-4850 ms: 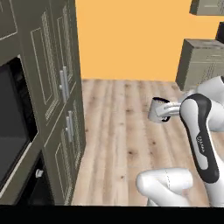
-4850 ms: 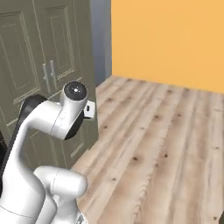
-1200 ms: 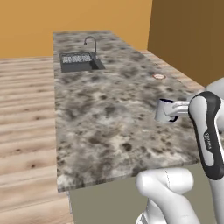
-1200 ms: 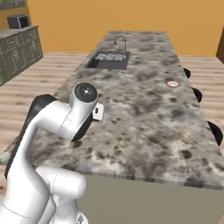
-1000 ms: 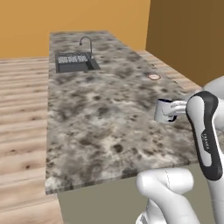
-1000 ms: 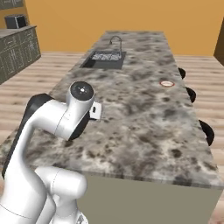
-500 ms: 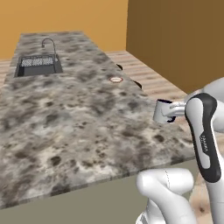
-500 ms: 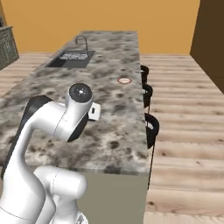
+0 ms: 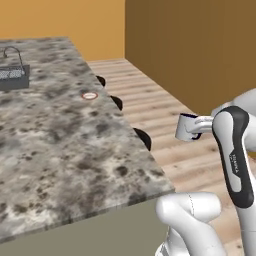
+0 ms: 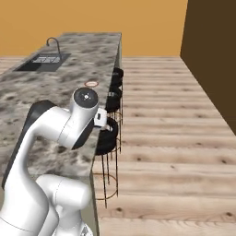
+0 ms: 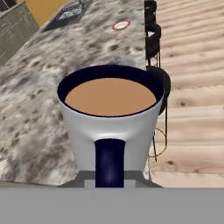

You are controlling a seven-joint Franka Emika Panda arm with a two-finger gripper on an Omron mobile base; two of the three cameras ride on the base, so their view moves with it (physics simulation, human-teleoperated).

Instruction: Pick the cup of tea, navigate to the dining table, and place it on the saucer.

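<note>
The gripper (image 9: pixel 196 129) is clamped on the handle of the cup of tea (image 11: pixel 110 121), holding it upright and right at the long edge of the dining table (image 9: pixel 60 150). The saucer (image 9: pixel 90 95) sits well apart from the cup, close to that same table edge, with bare granite all around it. Three black bar stools (image 10: pixel 107 133) line that edge, and beyond them the floor is wide open up to the dark brown wall (image 9: pixel 195 45).
</note>
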